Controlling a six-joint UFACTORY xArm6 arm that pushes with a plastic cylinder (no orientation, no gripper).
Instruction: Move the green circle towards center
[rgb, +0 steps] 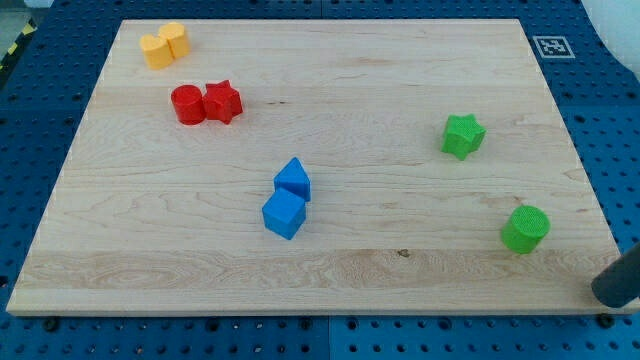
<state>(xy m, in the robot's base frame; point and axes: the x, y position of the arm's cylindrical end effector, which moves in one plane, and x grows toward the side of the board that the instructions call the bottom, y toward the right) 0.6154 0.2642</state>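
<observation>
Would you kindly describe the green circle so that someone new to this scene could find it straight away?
Start at the pale wooden board and go to its corner at the view's bottom right. The green round cylinder block stands there alone, with my tip just inside the board's edge to its right. The only other green piece, the green star block, sits higher up and has points.

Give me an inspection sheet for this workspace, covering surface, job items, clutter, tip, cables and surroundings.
Surface: wooden board, flat, light grain.
Job's things: green circle near the view's bottom right, upright, far from the centre.
Clutter: green star above the circle; blue cube touching another blue block near the centre; red circle touching red star; two yellow blocks together at top left.
Tip: my tip over the board's bottom right corner, right of the green circle, not touching.
Cables: nothing seen.
Surroundings: blue perforated table; marker tag at top right.
</observation>
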